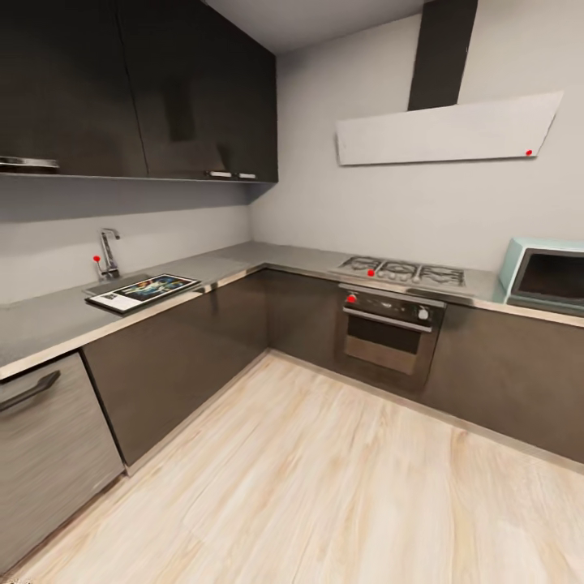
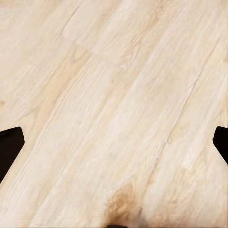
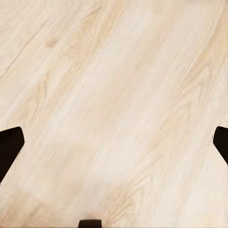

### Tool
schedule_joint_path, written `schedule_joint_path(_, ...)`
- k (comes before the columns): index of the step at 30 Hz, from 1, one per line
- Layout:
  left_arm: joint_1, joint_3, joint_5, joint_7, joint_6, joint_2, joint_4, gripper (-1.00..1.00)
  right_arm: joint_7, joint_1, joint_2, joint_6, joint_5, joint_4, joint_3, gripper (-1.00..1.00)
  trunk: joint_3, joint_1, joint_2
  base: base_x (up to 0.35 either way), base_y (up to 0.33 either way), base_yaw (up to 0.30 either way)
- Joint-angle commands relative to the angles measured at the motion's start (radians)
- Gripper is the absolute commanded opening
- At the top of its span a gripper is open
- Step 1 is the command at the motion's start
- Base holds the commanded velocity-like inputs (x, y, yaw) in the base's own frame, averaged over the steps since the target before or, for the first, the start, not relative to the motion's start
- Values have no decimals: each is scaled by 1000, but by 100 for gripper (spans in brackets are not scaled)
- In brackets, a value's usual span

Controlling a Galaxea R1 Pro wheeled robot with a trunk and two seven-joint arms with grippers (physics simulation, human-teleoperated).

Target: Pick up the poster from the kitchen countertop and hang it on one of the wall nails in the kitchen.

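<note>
Kitchen cabinets run in an L around the room, and the kitchen countertop (image 1: 49, 320) follows them in long grey lengths that meet in the far corner. From where I stand the robot is out on the pale wood floor (image 1: 341, 478), well apart from both runs, so I judge that the step in hand is the approach.

On the far run are a gas hob (image 1: 403, 271) with an oven (image 1: 391, 331) under it, and a pale blue microwave (image 1: 545, 276) at the end. On the other run a tap (image 1: 106, 253) stands at the sink.

The poster (image 1: 143, 291) lies flat on that worktop, just beside the tap and close to the front edge. Its long side runs about along the counter.

Small red marks show on the walls and the hob; I cannot tell if any of them is a nail.

The left gripper (image 2: 114, 142) and the right gripper (image 3: 114, 142) both point down at the floor. On each, the two dark fingertips sit far out at the edges of the wrist view, so the jaws are spread wide, with nothing between them.

To do this step well, I think the base should turn toward the sink side and stop square to the counter edge, with the poster centred in front. Because it lies flat, a grip at the overhanging or nearest edge seems easier than one from above.
</note>
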Motion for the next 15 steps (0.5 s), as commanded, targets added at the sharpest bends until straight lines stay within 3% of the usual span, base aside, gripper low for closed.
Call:
schedule_joint_path(1, 0, 1, 0, 0, -2, 0, -1, 100, 0, -1, 0, -3, 2, 1, 0, 100, -1, 1, 0, 307, -145, 289)
schedule_joint_path(15, 0, 0, 0, 0, -35, -1, 35, 100, -1, -1, 0, -4, 2, 1, 0, 100, -1, 1, 0, 307, -146, 292)
